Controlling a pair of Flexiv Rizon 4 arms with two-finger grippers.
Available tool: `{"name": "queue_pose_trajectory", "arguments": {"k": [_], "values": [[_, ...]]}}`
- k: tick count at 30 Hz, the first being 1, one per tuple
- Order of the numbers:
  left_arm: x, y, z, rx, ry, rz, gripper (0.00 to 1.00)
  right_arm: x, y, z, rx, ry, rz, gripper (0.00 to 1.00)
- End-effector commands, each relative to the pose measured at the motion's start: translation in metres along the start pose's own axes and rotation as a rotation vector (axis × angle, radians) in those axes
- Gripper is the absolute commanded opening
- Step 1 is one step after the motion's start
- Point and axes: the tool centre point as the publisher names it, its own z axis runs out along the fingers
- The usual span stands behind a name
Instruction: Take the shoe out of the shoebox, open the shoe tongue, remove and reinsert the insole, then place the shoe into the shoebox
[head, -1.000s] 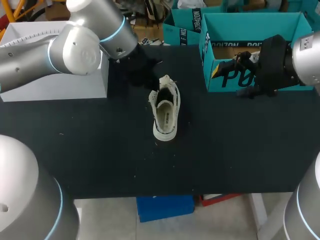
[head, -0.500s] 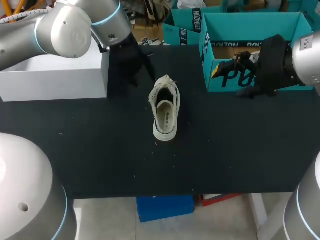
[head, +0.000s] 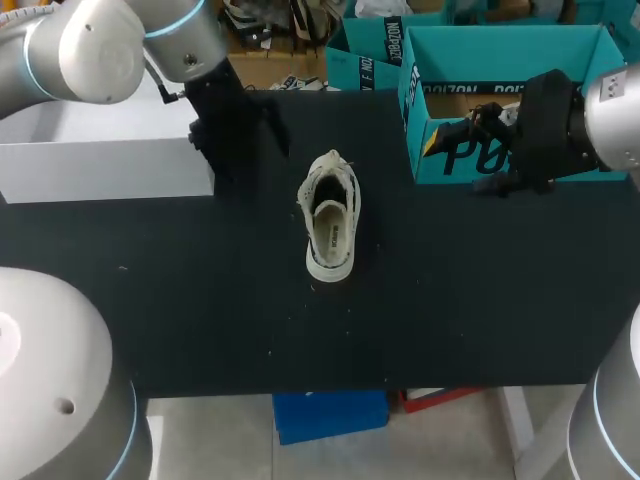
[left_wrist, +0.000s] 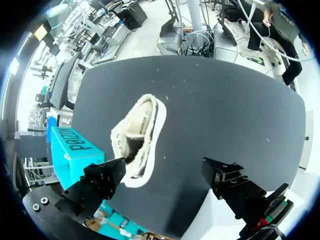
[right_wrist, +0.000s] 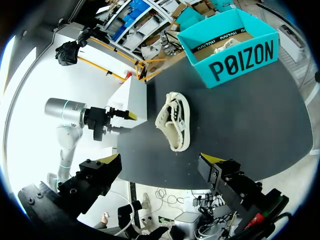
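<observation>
The cream canvas shoe (head: 331, 218) lies outside the teal cardboard shoebox (head: 445, 165), its toe pointing away from me. My left gripper (left_wrist: 162, 172), wide and empty, hangs near the toe's left. It is nearer than my right gripper (right_wrist: 159, 165), equally wide, well to the shoe's right.

Cream shoe (head: 331, 217) sits upright on its sole, outside the open teal shoebox (head: 500, 55) nearby.

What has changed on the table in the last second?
The left gripper drew back from the shoe toward the white box, open and empty. The shoe, right arm and shoebox stayed put.
</observation>
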Motion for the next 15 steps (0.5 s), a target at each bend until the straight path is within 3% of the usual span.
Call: {"name": "queue_pose_trajectory", "arguments": {"k": [1,13,14,15], "values": [[0.0044,-0.0048,-0.0029,-0.010,-0.005,0.002,1.00,0.0005,0.0001,0.0012,-0.001,-0.002,0.000,1.00],[0.0044,-0.0048,-0.0029,-0.010,-0.005,0.002,1.00,0.0005,0.0001,0.0012,-0.001,-0.002,0.000,1.00],[0.0007,-0.0012,-0.0008,-0.048,-0.050,-0.100,1.00,0.0005,0.0001,0.0012,-0.001,-0.002,0.000,1.00],[-0.0018,0.0011,-0.0017,-0.030,-0.082,-0.187,1.00,0.0005,0.0001,0.0012,-0.001,-0.002,0.000,1.00]]}}
